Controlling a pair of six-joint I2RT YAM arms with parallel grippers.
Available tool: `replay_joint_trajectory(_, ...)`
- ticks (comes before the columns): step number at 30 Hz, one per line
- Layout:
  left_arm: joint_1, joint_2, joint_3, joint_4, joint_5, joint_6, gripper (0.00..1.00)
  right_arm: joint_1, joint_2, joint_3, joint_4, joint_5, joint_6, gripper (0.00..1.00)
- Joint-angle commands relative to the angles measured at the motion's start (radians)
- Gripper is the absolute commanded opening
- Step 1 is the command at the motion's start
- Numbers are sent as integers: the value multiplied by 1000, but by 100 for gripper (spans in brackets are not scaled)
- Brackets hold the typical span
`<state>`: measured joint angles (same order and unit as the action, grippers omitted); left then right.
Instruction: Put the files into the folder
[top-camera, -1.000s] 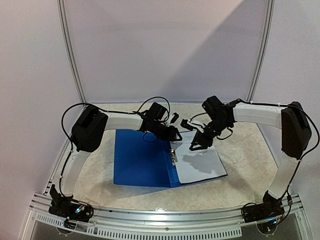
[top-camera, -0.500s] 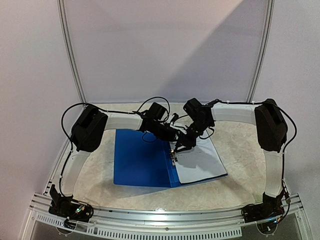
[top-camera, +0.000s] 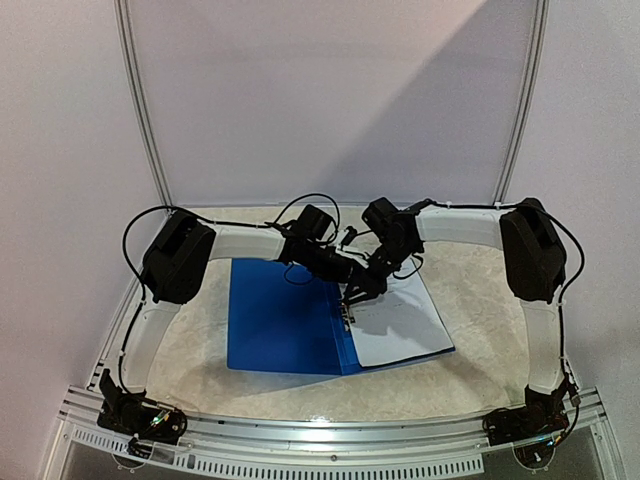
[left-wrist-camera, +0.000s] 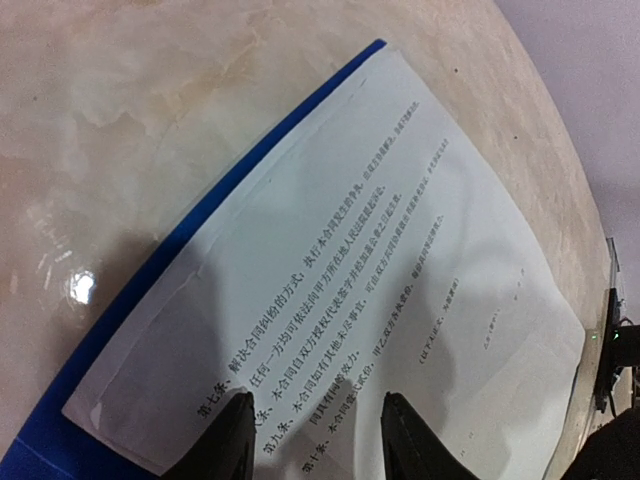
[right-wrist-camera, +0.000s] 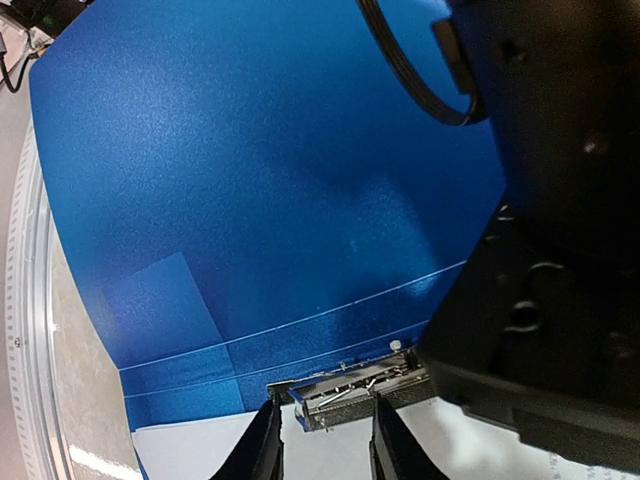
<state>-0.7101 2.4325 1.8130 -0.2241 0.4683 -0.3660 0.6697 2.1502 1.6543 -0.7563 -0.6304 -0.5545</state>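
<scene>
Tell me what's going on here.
Two robot arms are filing sheets into an open blue folder. The sheets lie on its right half. The left tool sits open over the sheets, near the spine. The right tool straddles the metal clip; whether it grips the clip is unclear.

The folder (right-wrist-camera: 250, 180) is blue plastic with a finely grained, softly sheened surface. The files (left-wrist-camera: 400, 250) are thin white paper, matt, printed in black. The metal clip (right-wrist-camera: 350, 388) is bright, polished silver metal. The desk (left-wrist-camera: 120, 120) has a smooth, glossy, beige marble-pattern surface showing light reflections. The edge rail (top-camera: 330, 432) is silver metal.
</scene>
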Motion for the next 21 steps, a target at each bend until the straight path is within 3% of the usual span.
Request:
replay_joint_trajectory(1, 15, 20, 9, -50, 3, 13, 44, 7, 37, 17, -30, -48, -8, 27)
replay_joint_trajectory(6, 15, 22, 9, -50, 3, 12, 44, 7, 41, 16, -44, -59, -17, 19)
replay_joint_trajectory(21, 17, 33, 10, -50, 7, 11, 44, 7, 37, 15, -21, -75, -9, 14)
